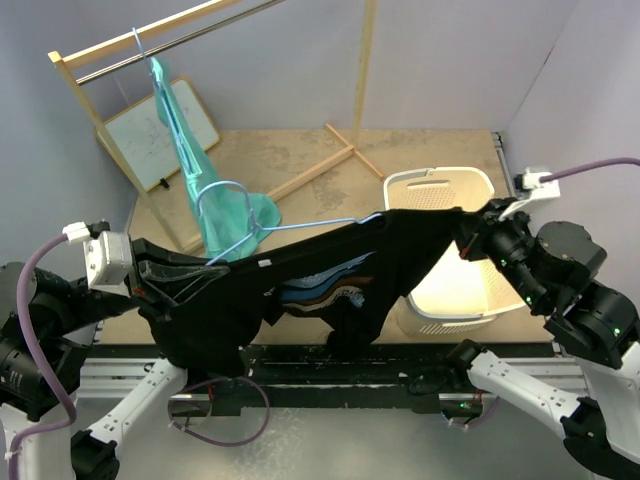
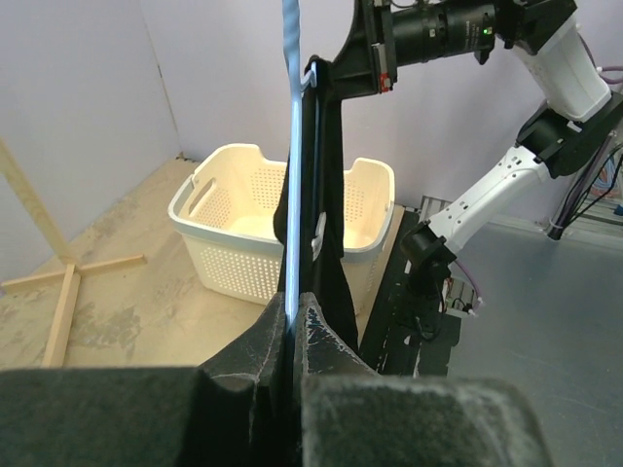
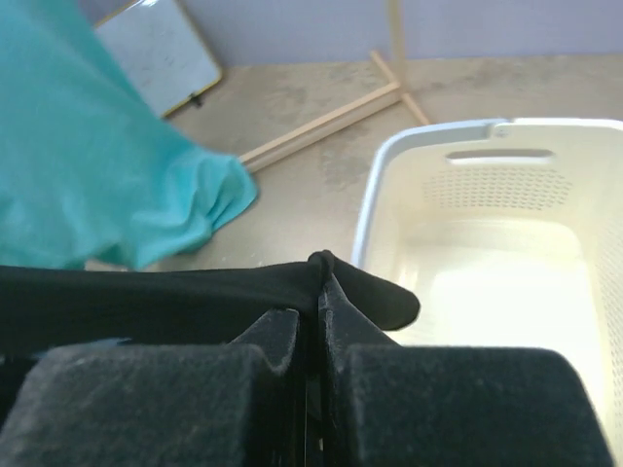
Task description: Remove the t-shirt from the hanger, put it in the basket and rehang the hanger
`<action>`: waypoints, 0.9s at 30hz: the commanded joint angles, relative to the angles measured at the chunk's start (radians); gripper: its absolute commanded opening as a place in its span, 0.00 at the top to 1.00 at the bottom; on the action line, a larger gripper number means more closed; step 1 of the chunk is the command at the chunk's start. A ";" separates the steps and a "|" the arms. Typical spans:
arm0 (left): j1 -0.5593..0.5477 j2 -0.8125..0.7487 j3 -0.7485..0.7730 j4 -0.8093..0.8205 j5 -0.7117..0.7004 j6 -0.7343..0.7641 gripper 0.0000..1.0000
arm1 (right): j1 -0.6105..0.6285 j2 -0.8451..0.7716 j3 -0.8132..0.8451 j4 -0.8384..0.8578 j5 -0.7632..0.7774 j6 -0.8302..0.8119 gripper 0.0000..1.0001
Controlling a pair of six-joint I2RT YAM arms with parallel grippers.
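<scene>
A black t-shirt [image 1: 330, 270] hangs stretched between my two grippers above the table's front edge. A light blue wire hanger [image 1: 300, 226] runs along its top edge, hook loop at the left. My left gripper [image 1: 175, 285] is shut on the hanger wire [image 2: 291, 175], with black shirt fabric [image 2: 326, 195] beside the jaws [image 2: 292, 306]. My right gripper [image 1: 470, 235] is shut on a bunched fold of the shirt [image 3: 146, 302] at its right end, over the basket's near-left corner [image 3: 313, 292]. How much of the hanger sits inside the shirt is hidden.
A white laundry basket [image 1: 440, 185] stands at the right, below my right gripper; its rim also shows in the wrist views [image 2: 224, 156] [image 3: 389, 165]. A teal shirt [image 1: 195, 170] hangs from the wooden rack [image 1: 150, 35] at back left. A whiteboard [image 1: 165, 130] leans behind it.
</scene>
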 commanded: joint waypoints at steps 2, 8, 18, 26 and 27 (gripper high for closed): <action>0.004 -0.051 0.032 0.023 -0.069 0.020 1.00 | -0.013 -0.024 0.063 -0.131 0.478 0.128 1.00; 0.004 -0.047 0.055 0.058 -0.074 -0.004 1.00 | -0.014 -0.014 -0.036 -0.079 0.296 0.089 1.00; 0.003 -0.087 0.009 0.117 -0.217 -0.016 1.00 | -0.013 0.033 -0.099 -0.082 0.210 0.106 1.00; 0.002 -0.099 0.058 0.045 -0.233 0.007 1.00 | -0.013 0.011 -0.042 -0.183 0.392 0.163 1.00; 0.002 -0.102 0.058 0.042 -0.238 0.010 1.00 | -0.014 0.006 -0.031 -0.191 0.406 0.165 1.00</action>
